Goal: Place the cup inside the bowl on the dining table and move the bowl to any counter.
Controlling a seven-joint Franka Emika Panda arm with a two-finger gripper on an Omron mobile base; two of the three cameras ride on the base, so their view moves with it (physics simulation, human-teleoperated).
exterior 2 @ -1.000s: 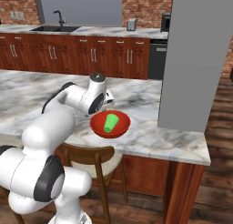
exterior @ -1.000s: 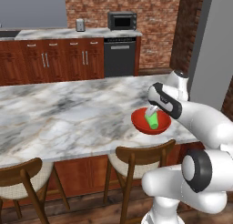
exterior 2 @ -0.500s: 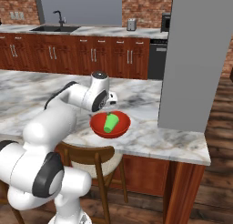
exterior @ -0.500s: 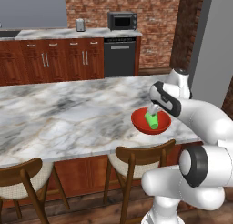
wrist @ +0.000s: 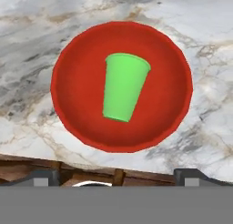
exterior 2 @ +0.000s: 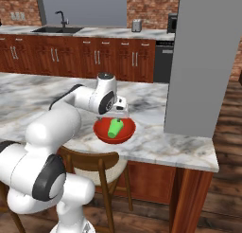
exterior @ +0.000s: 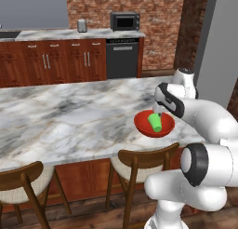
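While the cup (wrist: 123,86) lies inside the bowl (wrist: 73,104), the end effector (exterior 2: 113,114) hangs released above.

brick wall (exterior: 153,9), wood floor (exterior 2: 222,147), stools (exterior: 139,165), microwave (exterior: 124,21)

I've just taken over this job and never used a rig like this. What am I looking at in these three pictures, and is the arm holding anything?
The white machine is a robot arm on a driving base. Two pictures come from cameras on the base, behind the arm to its left and right. The third looks down from the hand itself. The gripper hangs over the red bowl, which sits near the edge of the marble dining table, above a wooden stool. The green cup already lies on its side in the bowl. The jaws are open and hold nothing. The counter along the brick wall is where the bowl goes.
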